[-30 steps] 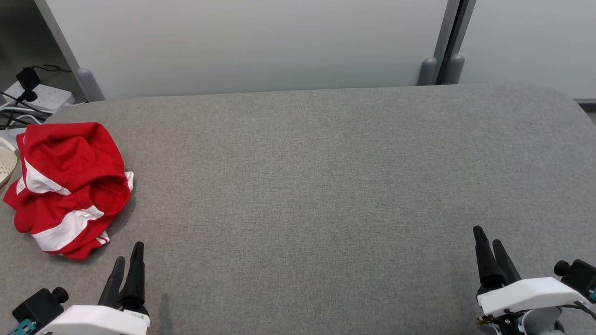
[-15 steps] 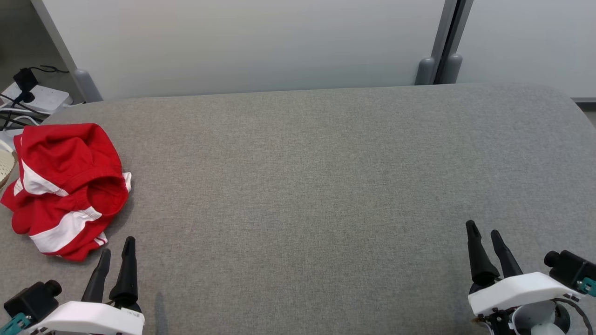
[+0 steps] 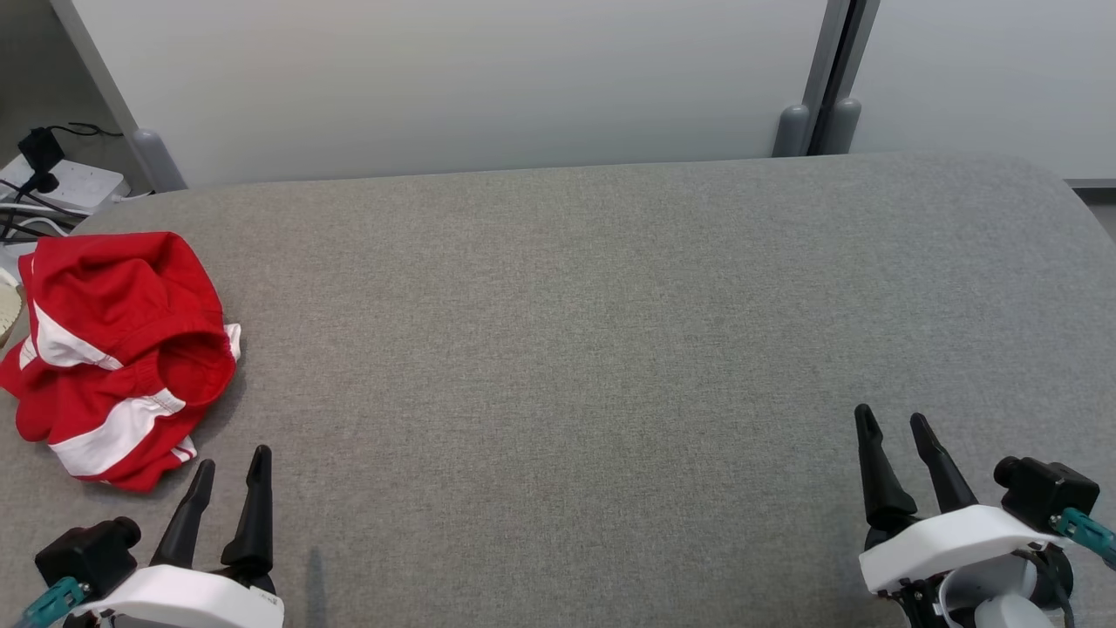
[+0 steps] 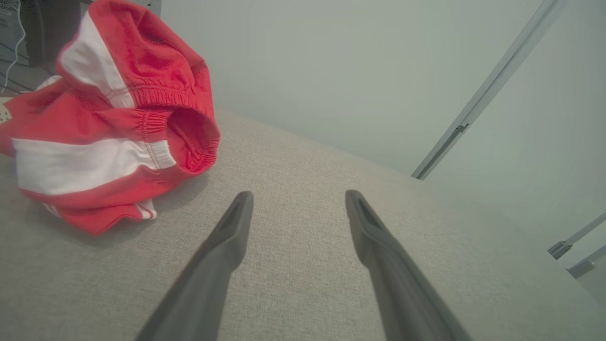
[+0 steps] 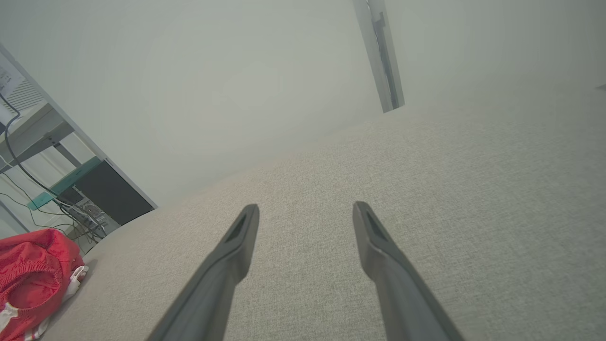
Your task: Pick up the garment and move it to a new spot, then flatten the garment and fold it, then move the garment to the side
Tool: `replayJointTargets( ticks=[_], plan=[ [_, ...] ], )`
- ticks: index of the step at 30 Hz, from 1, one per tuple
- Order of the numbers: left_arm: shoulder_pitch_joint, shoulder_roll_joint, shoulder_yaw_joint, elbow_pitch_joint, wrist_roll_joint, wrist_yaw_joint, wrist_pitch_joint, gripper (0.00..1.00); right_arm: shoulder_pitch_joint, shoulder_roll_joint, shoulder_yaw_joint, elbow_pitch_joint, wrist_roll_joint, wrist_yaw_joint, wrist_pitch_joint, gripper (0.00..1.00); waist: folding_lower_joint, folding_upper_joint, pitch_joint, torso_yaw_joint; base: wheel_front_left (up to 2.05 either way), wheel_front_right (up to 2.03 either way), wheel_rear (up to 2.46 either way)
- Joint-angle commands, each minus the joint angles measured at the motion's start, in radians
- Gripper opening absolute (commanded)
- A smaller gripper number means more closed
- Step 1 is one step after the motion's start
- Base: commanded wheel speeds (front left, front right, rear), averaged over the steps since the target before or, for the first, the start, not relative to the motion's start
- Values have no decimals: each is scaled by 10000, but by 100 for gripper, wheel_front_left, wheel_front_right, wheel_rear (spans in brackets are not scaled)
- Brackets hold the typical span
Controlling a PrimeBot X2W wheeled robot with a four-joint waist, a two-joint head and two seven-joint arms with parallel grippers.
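The red garment (image 3: pixel 122 349) with white stripes lies crumpled in a heap on the grey cloth-covered desk (image 3: pixel 567 331), close to the desk's left edge, its elastic waistband gaping toward the robot. Nothing touches it. Compared with a second ago the whole head view has slid a little, the wall posts and the garment drifting leftward together, so the camera turned and the garment itself has kept its place and its shape.

The left claw (image 3: pixel 233 457) hovers just beside the garment, on its near right side and clear of the cloth, fingers spread apart with nothing between them. In the left wrist view the left claw (image 4: pixel 298 194) points past the garment (image 4: pixel 109 118), which sits off to the side of the fingers. A second ago its two fingers were already spread apart in the head view; a clear gap still shows between them.

The right claw (image 3: pixel 889 412) is well apart from the garment, across the desk on the opposite side, also spread wide and holding nothing. It stands a little higher in the head view than before. From the right wrist view the right claw (image 5: pixel 305 206) sees the garment (image 5: pixel 28 270) far off at the edge.
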Motion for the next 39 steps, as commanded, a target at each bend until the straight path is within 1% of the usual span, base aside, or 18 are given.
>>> replayJointTargets(
  ticks=[1, 6, 14, 30, 39],
  plan=[
    [-441, 342, 179, -246, 409, -61, -172, 100, -434, -100, 244, -224, -398, 12, -228, 100, -1, 0, 5, -12, 0, 0, 0],
    [-466, 403, 31, -265, 946, -65, -320, 100, -483, -110, 322, -165, -992, 12, -374, 100, -1, 0, -7, -48, 0, 0, 0],
    [-486, 520, 65, -208, 1690, -70, -529, 100, -591, -123, 466, -123, -1812, 13, -580, 100, -1, 0, -10, -104, 0, 0, 0],
    [-501, 864, 362, 34, 3644, -82, -1036, 100, -753, -155, 552, -81, -3891, 15, -1079, 100, -1, 0, 11, -123, 0, 0, 0],
    [-456, 820, 508, 38, 3698, -83, -1056, 100, -731, -156, 563, -110, -4001, 16, -1098, 100, -1, 0, 15, -122, 0, 0, 0]
  ],
)
